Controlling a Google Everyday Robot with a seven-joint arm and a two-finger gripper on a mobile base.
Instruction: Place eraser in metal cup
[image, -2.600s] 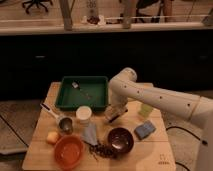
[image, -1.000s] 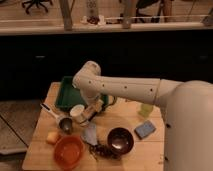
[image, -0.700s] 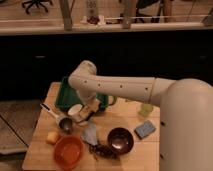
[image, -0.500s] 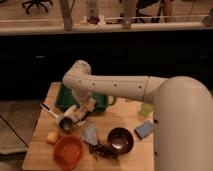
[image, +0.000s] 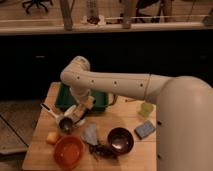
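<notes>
The metal cup (image: 65, 123) is small and greyish with a dark inside. It stands on the wooden table (image: 130, 157) at the left, in front of the green tray (image: 95, 100), with a thin handle running up and to the left. My gripper (image: 75, 114) hangs at the end of the white arm (image: 107, 82), just above and right of the cup, almost touching its rim. A pale piece shows at the gripper's tip. I cannot tell whether it is the eraser, and no eraser shows clearly anywhere else.
An orange bowl (image: 68, 151) and a yellow lump (image: 51, 137) lie at the front left. A grey-blue packet (image: 91, 133), a dark brown bowl (image: 120, 140) and a dark scrap (image: 102, 150) are in the middle. A blue sponge (image: 145, 129) and a pale green cup (image: 146, 108) are on the right.
The arm has swung left and up from over the tray's right side. The gripper has come from the tray's front edge to the metal cup's rim.
</notes>
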